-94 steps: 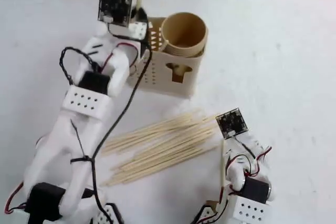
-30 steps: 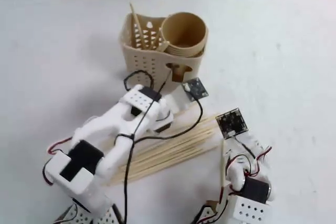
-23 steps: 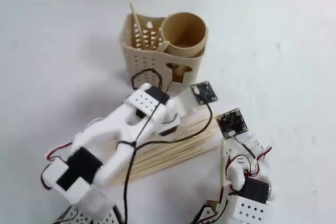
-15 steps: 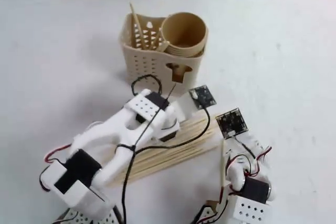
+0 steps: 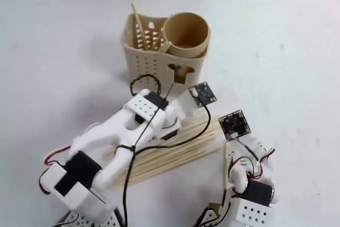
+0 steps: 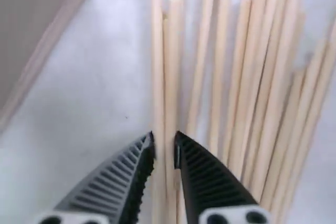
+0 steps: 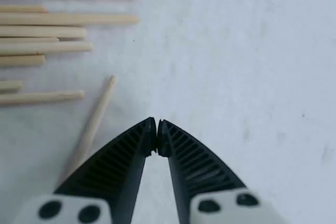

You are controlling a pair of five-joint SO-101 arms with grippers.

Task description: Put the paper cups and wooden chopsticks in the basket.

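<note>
While the right gripper (image 7: 157, 137) stays closed, the left gripper (image 6: 164, 143), down from the basket (image 5: 141, 63), pinches wooden chopsticks (image 6: 157, 51).

The basket (image 5: 159, 65) is beige, its walls patterned with rows of small round holes; the paper cups (image 5: 186, 33) inside the basket are plain tan-brown; the wooden chopsticks (image 5: 180, 155) in front of the basket are pale yellowish wood; the table (image 5: 276, 51) is white; the arms (image 5: 106, 136) are white with black motor blocks and black and red cables (image 5: 127, 174); two circuit boards (image 5: 235, 123) near the basket are black; the left gripper (image 6: 164, 137) is grey-to-black and ribbed; the right gripper (image 7: 157, 124) is black and ribbed.
</note>
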